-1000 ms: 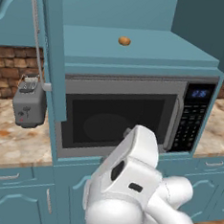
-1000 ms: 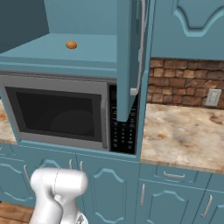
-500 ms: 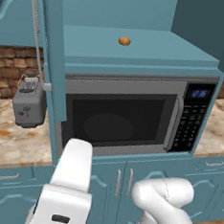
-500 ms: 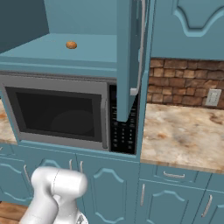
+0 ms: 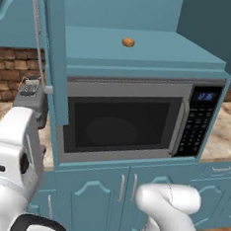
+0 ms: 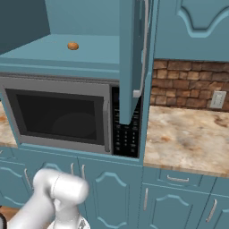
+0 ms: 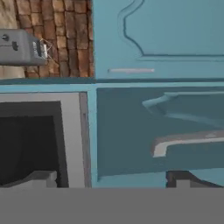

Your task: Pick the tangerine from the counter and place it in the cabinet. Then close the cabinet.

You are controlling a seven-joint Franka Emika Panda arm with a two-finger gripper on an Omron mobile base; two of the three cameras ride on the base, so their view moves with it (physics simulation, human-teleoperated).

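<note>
The gripper [image 7: 111, 179] is mostly cut off at the bottom of the hand view, where its two dark tips stand far apart with nothing between them, facing a teal cabinet door's silver handle [image 7: 186, 141] beside the microwave [image 5: 132, 121]. The white arm [image 5: 11, 163] bends up at the lower left of the left base view. The tangerine [image 5: 128, 42] rests inside the cabinet [image 5: 157, 52], doors open; the microwave's blue display [image 5: 206, 96] seems to show digits, too blurred to read.

Tangerine [image 5: 128, 42] sits in the cabinet [image 5: 142, 53] (doors open) above the microwave [image 5: 132, 121].
</note>
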